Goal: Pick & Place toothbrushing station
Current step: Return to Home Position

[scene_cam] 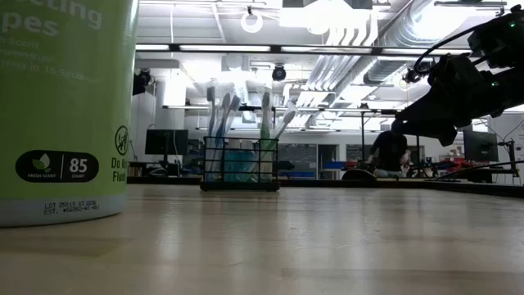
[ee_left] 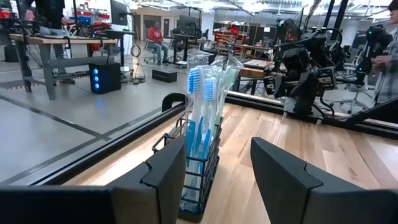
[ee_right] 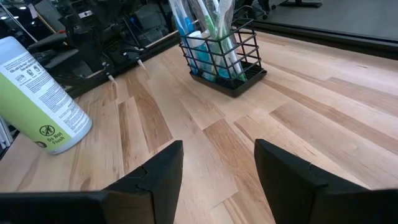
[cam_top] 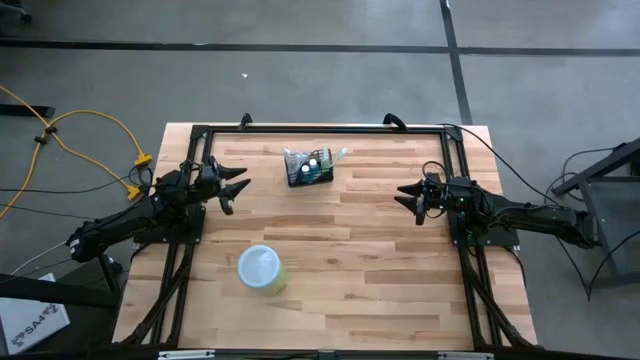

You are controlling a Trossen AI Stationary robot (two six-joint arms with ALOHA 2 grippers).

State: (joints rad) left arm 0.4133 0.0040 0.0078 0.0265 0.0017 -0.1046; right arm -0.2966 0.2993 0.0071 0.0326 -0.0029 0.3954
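Left pincer [cam_top: 238,188] and right pincer [cam_top: 408,201] gape, apparently empty.

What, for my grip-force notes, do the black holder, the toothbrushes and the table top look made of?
Black wire holder: thin rods in an open grid, probably coated metal, matte black.
Toothbrushes: plastic by the look, with smooth, glossy blue and green handles.
Table top: light wood planks with visible grain and joint lines, smooth, with a faint sheen that suggests a sealed finish.
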